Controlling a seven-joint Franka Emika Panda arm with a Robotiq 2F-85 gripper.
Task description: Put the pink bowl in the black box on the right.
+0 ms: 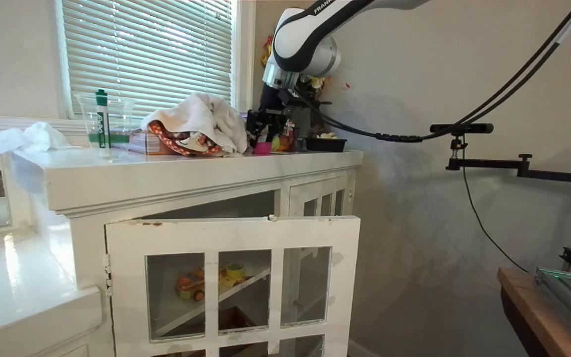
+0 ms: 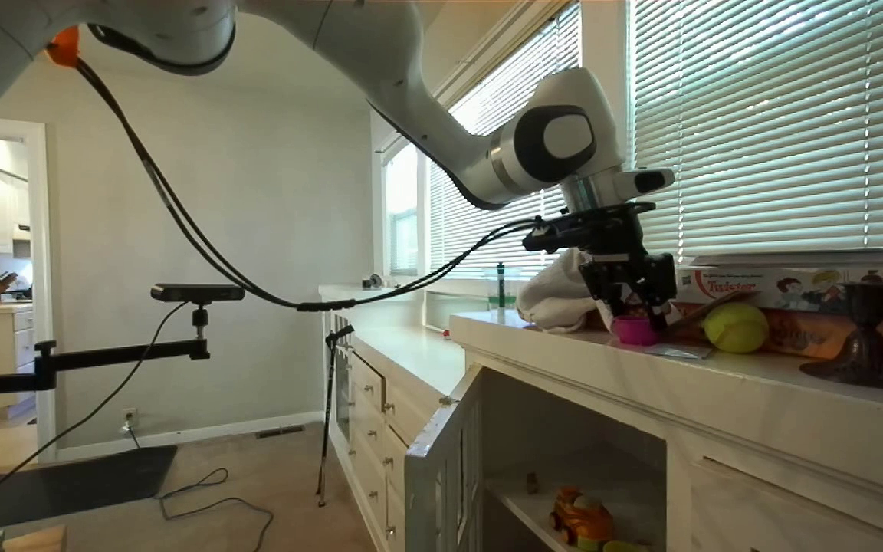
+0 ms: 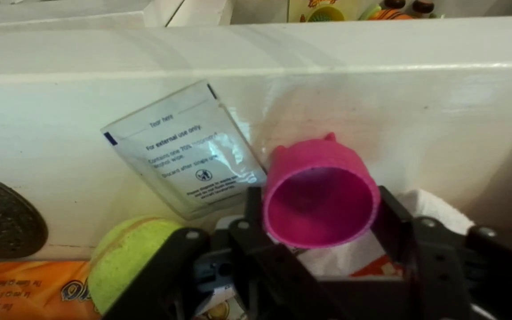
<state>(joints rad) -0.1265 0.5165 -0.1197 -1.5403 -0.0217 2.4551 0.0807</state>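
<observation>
The pink bowl point(image 3: 318, 209) is at the front of the white cabinet top point(image 2: 779, 376), its opening toward the wrist camera. It also shows in both exterior views point(image 1: 262, 148) point(image 2: 635, 330). My gripper point(image 3: 321, 205) points down with one black finger against each side of the bowl; it looks shut on it. The gripper also shows in both exterior views point(image 1: 261, 139) point(image 2: 638, 313). The bowl is at the level of the cabinet top; I cannot tell whether it touches it. The black box point(image 1: 325, 145), with pale things in it, stands near the right end in an exterior view.
Beside the bowl lie a foil wipe packet point(image 3: 189, 155) and a tennis ball point(image 2: 736, 327). Game boxes point(image 2: 817, 285) and a dark candle holder point(image 2: 867, 337) stand beyond. A white cloth point(image 1: 206, 119) is bunched on the other side. A cabinet door point(image 1: 233, 233) hangs open below.
</observation>
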